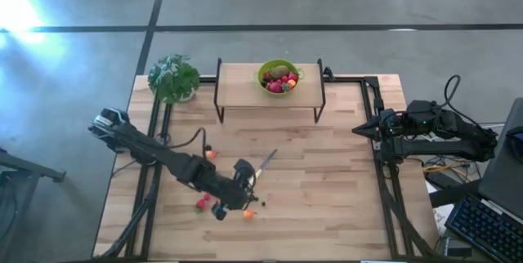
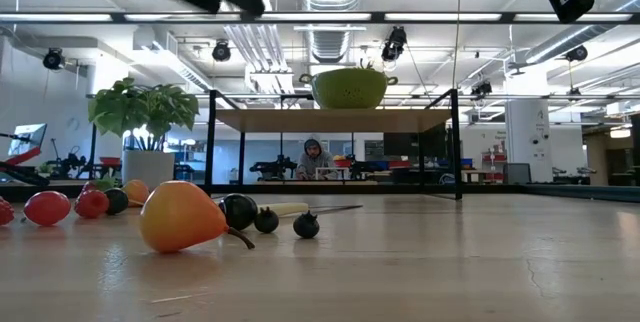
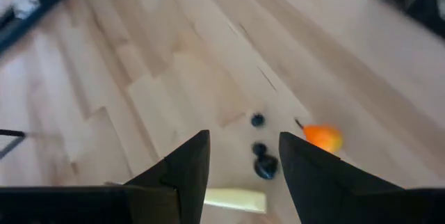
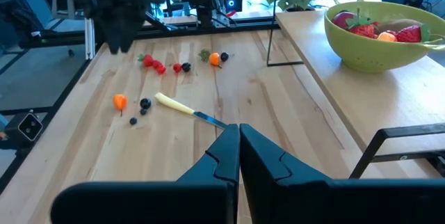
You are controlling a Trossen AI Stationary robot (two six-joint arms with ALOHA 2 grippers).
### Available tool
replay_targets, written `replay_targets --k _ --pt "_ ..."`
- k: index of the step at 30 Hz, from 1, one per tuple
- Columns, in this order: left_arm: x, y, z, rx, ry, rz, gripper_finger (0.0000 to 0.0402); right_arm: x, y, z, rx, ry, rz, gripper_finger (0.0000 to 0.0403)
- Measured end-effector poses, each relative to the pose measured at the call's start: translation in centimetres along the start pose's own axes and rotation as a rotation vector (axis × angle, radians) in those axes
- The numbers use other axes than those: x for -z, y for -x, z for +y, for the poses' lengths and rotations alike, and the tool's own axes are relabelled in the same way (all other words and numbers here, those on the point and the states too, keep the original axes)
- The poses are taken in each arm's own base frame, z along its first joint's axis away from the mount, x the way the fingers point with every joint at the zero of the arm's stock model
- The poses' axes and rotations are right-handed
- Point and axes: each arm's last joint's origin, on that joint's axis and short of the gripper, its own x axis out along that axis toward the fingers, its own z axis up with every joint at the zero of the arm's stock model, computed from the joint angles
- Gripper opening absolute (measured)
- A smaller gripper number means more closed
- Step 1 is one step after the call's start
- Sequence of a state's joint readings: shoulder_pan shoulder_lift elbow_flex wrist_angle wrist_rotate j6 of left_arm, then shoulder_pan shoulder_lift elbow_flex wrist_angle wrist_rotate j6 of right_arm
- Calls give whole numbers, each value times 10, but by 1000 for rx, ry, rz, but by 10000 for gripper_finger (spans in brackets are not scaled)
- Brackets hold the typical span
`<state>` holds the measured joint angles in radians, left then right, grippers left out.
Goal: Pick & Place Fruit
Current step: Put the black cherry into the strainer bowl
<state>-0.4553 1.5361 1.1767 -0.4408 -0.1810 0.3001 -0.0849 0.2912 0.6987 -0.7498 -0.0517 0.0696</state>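
L end effector (image 3: 243, 165) spread above dark berries (image 3: 263, 161), R end effector (image 4: 238, 144) pressed together, parked table edge

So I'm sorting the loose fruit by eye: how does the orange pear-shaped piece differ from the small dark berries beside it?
The orange pear-shaped fruit is clearly larger than the small dark berries. It is bright orange and glossy with a thin dark stem, while the berries are near black. Its body tapers to one end; the berries are round. Both lie loose on the wooden table, close to the pale-handled knife, not in the green bowl.
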Motion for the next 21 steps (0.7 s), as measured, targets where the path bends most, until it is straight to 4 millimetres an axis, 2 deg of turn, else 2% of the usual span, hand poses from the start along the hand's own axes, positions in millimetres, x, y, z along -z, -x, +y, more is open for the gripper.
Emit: replay_targets --k 14,21 --pt "21 -51 -15 40 -45 137 179 0 0 0 0 0 -1 8" --pt "24 -73 -20 56 -55 181 179 0 0 0 0 0 -1 8"
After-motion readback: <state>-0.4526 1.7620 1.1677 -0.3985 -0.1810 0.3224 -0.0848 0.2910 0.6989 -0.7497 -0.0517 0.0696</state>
